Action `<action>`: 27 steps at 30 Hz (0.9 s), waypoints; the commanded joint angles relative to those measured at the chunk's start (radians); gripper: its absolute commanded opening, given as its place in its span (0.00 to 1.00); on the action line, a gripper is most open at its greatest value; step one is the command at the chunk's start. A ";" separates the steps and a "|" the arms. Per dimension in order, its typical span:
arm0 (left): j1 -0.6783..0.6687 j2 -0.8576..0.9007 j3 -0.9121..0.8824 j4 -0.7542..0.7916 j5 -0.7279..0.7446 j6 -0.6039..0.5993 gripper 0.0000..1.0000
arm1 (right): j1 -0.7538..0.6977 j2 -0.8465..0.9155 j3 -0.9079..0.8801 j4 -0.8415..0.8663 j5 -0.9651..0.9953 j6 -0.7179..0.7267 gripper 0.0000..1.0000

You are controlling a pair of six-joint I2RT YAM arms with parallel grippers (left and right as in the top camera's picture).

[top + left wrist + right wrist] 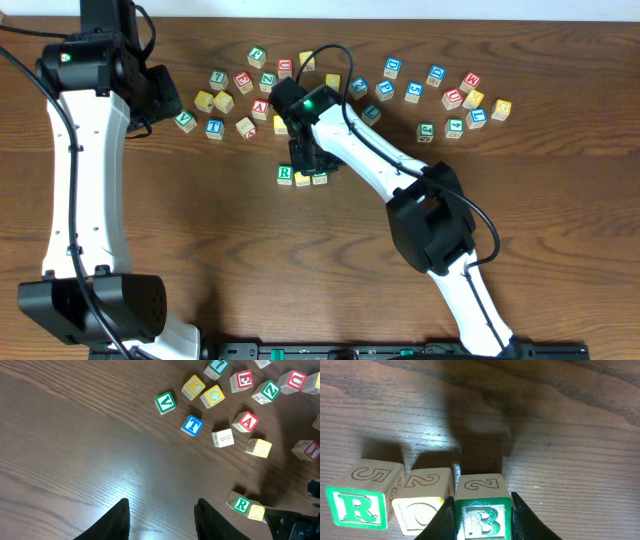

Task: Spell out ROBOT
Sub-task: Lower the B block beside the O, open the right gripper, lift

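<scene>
Green-framed wooden B cube sat third in the row!
The right gripper pinched it just beside the yellow-faced O cube and green-framed R cube; the release wanted a gentle opening and a straight lift, nudging nothing.

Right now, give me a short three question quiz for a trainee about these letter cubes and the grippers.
1. True or false: the right gripper has its fingers on either side of the B cube.
2. Which cubes stand in the row? A) R cube, yellow O cube, B cube. B) R and T only. C) B alone.
3. What colour frames the loose T cube?
Key: 1 true; 2 A; 3 blue.
</scene>
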 commanded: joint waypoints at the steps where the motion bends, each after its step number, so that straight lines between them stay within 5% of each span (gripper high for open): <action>1: 0.001 -0.009 -0.002 -0.003 -0.003 -0.009 0.42 | 0.013 -0.001 -0.007 0.000 0.016 0.018 0.26; 15: 0.001 -0.009 -0.002 -0.002 -0.003 -0.009 0.42 | 0.003 -0.002 0.008 0.000 0.016 -0.010 0.37; 27: 0.001 -0.009 -0.002 -0.002 -0.003 -0.008 0.42 | -0.154 -0.018 0.345 -0.082 0.016 -0.088 0.49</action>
